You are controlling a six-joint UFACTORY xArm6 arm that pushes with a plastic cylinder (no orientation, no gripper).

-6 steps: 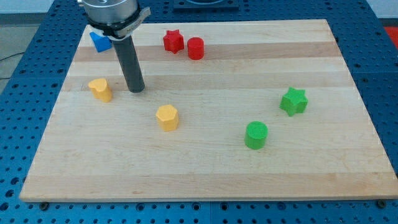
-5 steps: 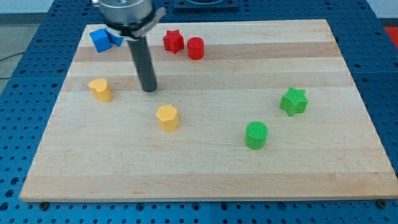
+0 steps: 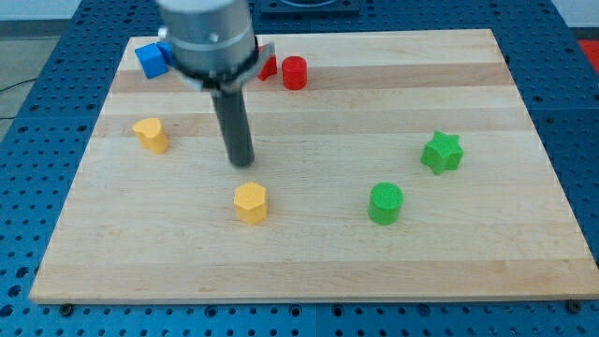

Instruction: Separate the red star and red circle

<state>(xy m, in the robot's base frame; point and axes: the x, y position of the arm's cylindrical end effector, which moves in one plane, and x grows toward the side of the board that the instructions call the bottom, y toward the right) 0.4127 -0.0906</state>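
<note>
The red circle (image 3: 295, 72) stands near the board's top edge. The red star (image 3: 270, 67) sits just to its left, touching or nearly touching it, and is mostly hidden behind the arm's grey head. My tip (image 3: 243, 162) rests on the board well below both red blocks, toward the view's bottom. It is just above the yellow hexagon block (image 3: 251, 202) and to the right of the other yellow block (image 3: 151, 135).
A blue block (image 3: 150, 59) lies at the board's top left, partly hidden by the arm. A green star (image 3: 442, 153) sits at the right, a green circle (image 3: 385, 203) below and left of it. The wooden board (image 3: 524, 234) ends on a blue perforated table.
My tip has slid to the right and toward the view's bottom, from beside the left yellow block to just above the yellow hexagon, which shifted slightly downward. The arm's head now covers most of the red star.
</note>
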